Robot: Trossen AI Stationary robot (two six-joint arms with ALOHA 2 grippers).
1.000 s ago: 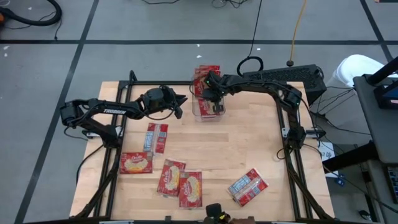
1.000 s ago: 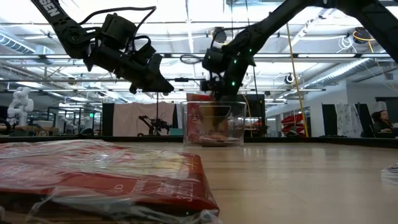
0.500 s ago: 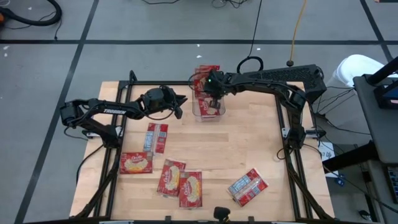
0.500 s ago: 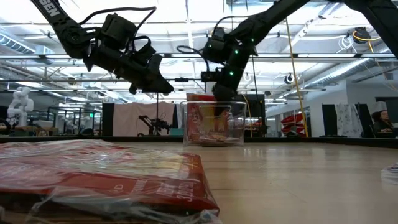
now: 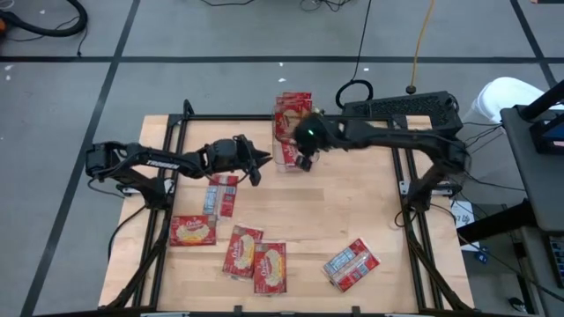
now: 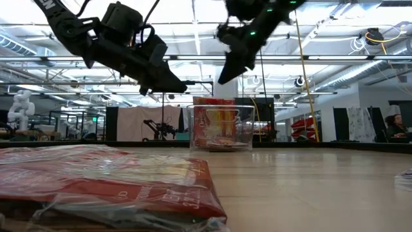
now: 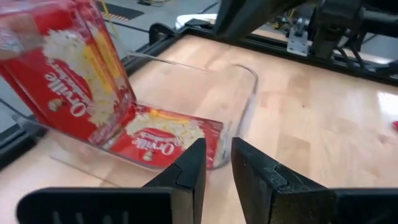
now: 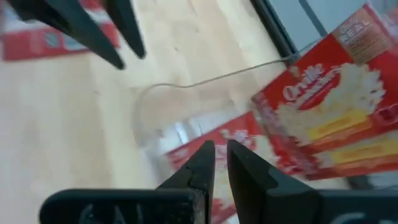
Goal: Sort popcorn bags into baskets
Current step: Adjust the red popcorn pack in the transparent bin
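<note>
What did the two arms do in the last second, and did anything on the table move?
The right gripper lifted up out of the clear bin, leaving a popcorn bag inside. The left gripper moved closer to the bin, empty. The loose bags on the table stayed put.

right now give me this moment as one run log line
right gripper: empty, above clear bin | left gripper: empty, beside bin | bin: one popcorn bag flat, several leaning | loose bags on table

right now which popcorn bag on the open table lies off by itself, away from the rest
The popcorn bag near the table's front right, lying slanted with its silvery-blue side partly up. The other loose bags sit together at front left, and more are in the clear bin.
</note>
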